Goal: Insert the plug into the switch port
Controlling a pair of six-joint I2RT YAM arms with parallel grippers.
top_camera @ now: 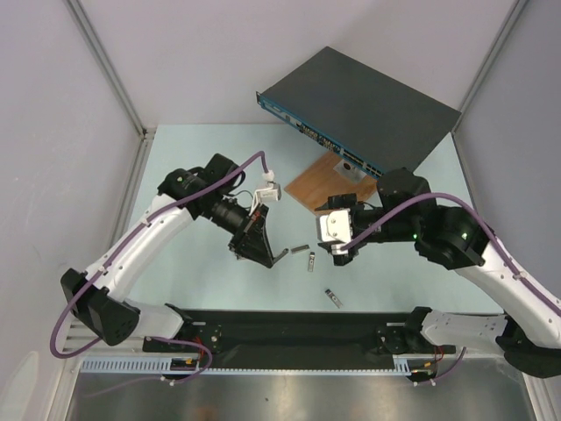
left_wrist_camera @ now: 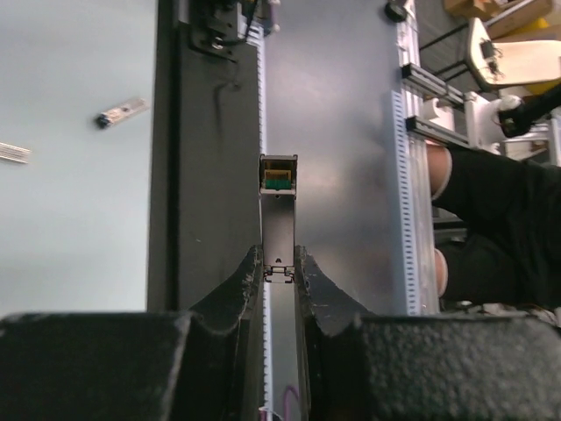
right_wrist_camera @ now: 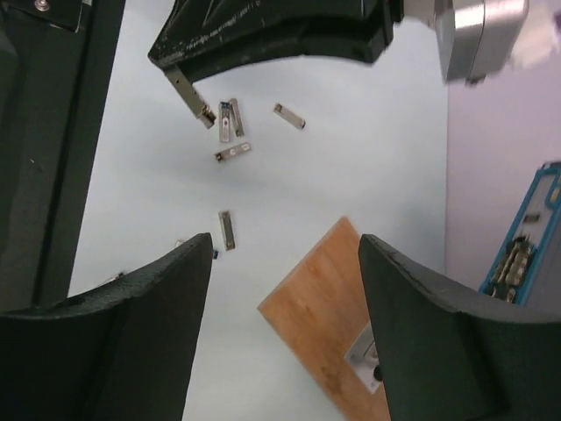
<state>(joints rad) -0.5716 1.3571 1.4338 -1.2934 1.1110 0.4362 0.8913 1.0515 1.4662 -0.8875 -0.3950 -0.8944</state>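
Observation:
The switch [top_camera: 368, 105] is a flat dark grey box at the back right; its blue socket strip [top_camera: 329, 140] faces the table, and its edge shows in the right wrist view [right_wrist_camera: 524, 254]. My left gripper [left_wrist_camera: 279, 263] is shut on a slim metal plug [left_wrist_camera: 279, 206], which sticks straight out from the fingertips. From above, that gripper [top_camera: 277, 256] hangs over the table's middle, far from the switch. My right gripper [top_camera: 338, 254] stands open beside it, with nothing between its fingers [right_wrist_camera: 140, 316]. The right wrist view also catches the held plug [right_wrist_camera: 188, 92].
A brown wooden board [top_camera: 326, 182] lies in front of the switch. Several loose plugs lie on the table: two near the grippers [top_camera: 305, 254], one nearer the front [top_camera: 333, 298], and more in the right wrist view [right_wrist_camera: 227, 230]. A black base rail [top_camera: 298, 329] runs along the near edge.

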